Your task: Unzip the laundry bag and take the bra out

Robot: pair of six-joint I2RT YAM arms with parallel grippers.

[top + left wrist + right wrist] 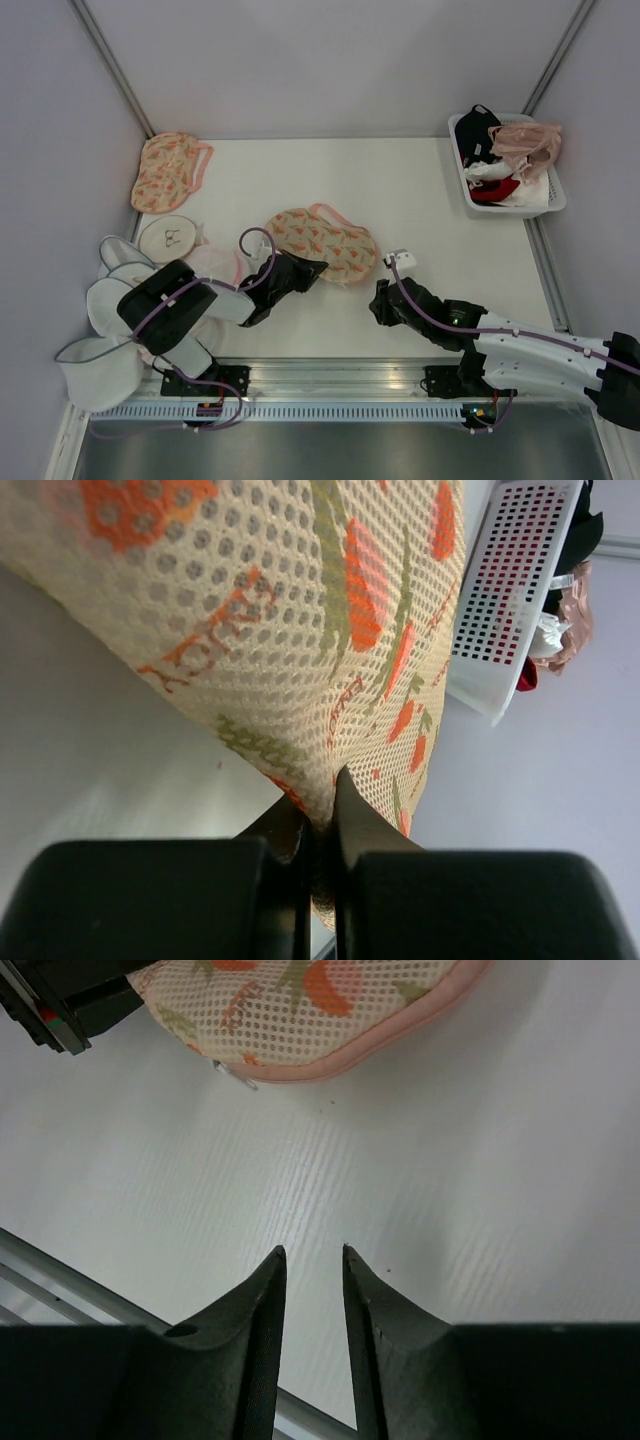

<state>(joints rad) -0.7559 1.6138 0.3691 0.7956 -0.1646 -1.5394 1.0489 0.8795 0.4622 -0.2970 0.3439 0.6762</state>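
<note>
Cameras in turn: from above, the laundry bag (325, 243) is held up near the middle of the white worktop (420, 190). My left tool (312, 270) is at its near edge and my right tool (381, 300) sits apart, off its right end. On my left wrist, the tool is pinched tight on a fold of the bag's mesh, with a white basket (500, 590) beyond. On my right wrist, the tool stands narrowly parted and empty over bare worktop, short of the bag's pink trim.

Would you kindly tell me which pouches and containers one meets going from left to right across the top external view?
second floral pouch → laundry bag → white basket. The white mesh bags sit below the second pouch, so they are left out.
</note>
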